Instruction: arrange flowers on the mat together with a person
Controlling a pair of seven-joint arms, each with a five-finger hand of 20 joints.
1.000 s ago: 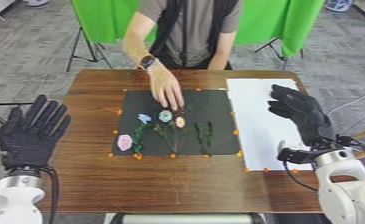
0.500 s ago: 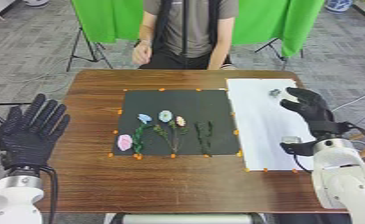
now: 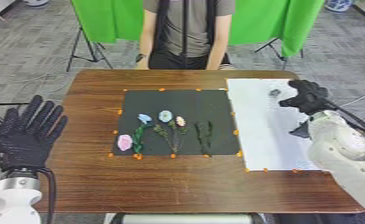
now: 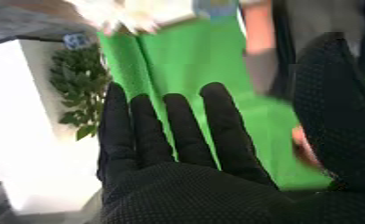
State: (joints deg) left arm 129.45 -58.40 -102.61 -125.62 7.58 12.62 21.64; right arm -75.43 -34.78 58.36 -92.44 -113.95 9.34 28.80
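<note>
A small grey-green piece point(image 3: 274, 93) lies on the white sheet point(image 3: 260, 132) in the upper right of the frame, just to the left of a robot's gloved right hand point(image 3: 312, 99), as flowers are arranged on a dark mat point(image 3: 174, 100). The hand is empty — its fingers extended in the wrist view, clasping nothing. A narrow strip of white shows between the two; how high the hand hangs over the sheet cannot be told from this angle.

The right hand is by far the nearer. The left hand point(image 3: 27, 132), fingers spread and likewise free, is at the left edge of the frame, with the whole mat between it and the piece. Which way the piece's long axis runs is too small to make out, so the grasp angle remains an open question.

At the centre, a pink bloom point(image 3: 125, 142), a blue one point(image 3: 145, 118), a pale blue one point(image 3: 165, 115) and a cream one point(image 3: 180, 121) are set out beside green stems point(image 3: 204, 136). If the piece is next for the display, the likely move is a short reach leftward — then a carry down and left to the mat.
</note>
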